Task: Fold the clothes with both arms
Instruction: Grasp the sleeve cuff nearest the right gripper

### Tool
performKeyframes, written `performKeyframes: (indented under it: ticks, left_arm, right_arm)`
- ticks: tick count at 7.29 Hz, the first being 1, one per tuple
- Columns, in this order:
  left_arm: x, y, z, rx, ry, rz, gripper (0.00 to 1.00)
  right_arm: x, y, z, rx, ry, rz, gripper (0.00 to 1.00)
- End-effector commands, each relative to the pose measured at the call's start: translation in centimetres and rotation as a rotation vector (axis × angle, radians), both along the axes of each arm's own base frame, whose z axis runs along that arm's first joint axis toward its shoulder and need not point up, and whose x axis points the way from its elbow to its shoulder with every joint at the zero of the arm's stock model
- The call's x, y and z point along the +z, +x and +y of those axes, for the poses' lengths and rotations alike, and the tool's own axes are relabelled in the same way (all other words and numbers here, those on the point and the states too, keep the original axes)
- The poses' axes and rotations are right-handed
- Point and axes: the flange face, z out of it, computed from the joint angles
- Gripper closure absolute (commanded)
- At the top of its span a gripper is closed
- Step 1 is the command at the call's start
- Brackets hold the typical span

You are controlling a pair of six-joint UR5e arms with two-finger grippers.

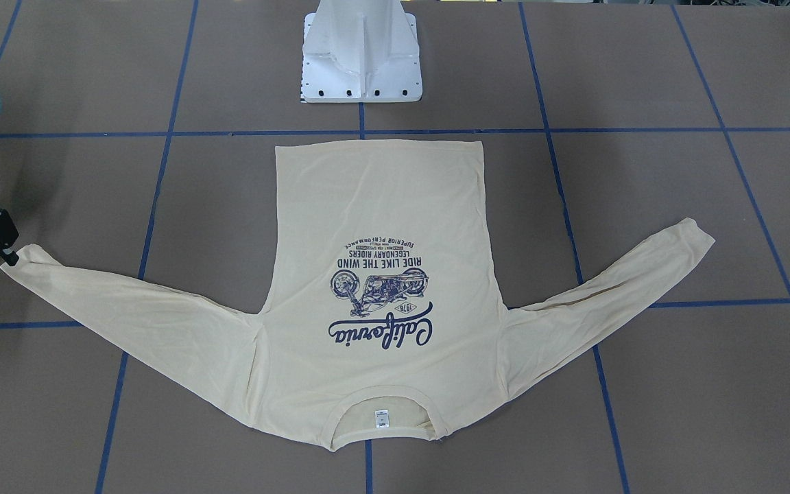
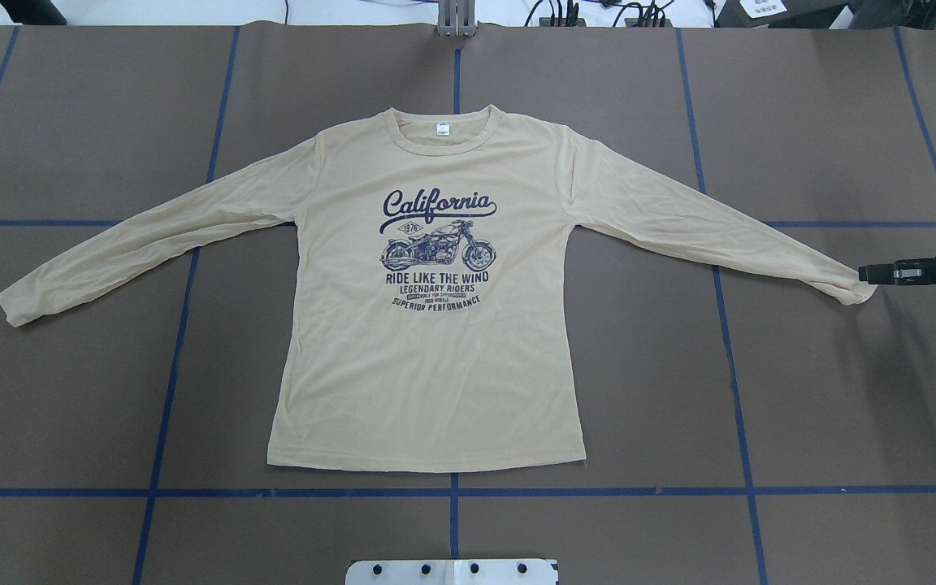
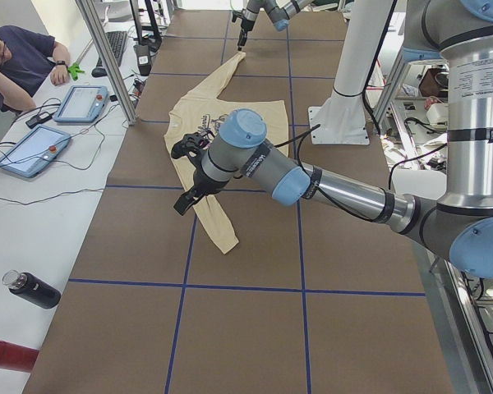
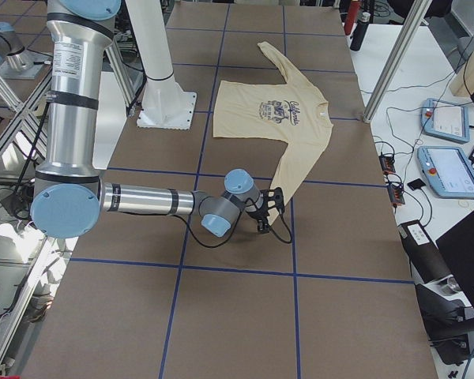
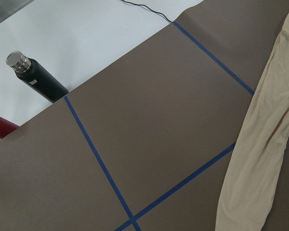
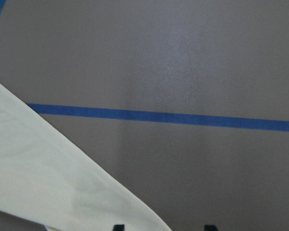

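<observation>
The cream-yellow long-sleeved shirt [image 2: 427, 325] lies flat on the brown table with its print up and both sleeves spread. My right gripper [image 2: 864, 275] is low at the cuff of the right sleeve [image 2: 842, 284]. It is open, and the cuff edge reaches in between its fingertips [image 6: 209, 227] in the right wrist view. My left gripper [image 3: 181, 176] shows only in the exterior left view, hanging above the left sleeve [image 5: 250, 159]. I cannot tell whether it is open or shut.
The white pedestal base [image 1: 362, 55] stands behind the shirt's hem. Blue tape lines grid the table. Beside the table's left end are a black bottle [image 5: 36, 77], a red bottle [image 3: 4, 353], two control tablets [image 3: 33, 149] and a seated person [image 3: 16, 66].
</observation>
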Motion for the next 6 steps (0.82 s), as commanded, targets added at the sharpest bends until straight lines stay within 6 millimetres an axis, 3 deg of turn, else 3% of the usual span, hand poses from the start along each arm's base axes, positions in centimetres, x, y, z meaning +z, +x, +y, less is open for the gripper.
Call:
performKeyframes:
  ticks: [1,4,6]
  left_arm:
    - [-0.04,0.0,0.03,0.001,0.009,-0.001,0.0]
    - [0.04,-0.01,0.07,0.0,0.007,-0.002,0.0]
    - [0.04,-0.01,0.07,0.0,0.007,-0.002,0.0]
  right_arm:
    - [1.49,-1.08,-0.86,-0.008,-0.001,0.001,0.43]
    - [1.03,-1.19,-0.86,-0.003,0.0,-0.011,0.56]
    - [1.13,-1.0,-0.57,-0.004,-0.002,-0.011,0.6]
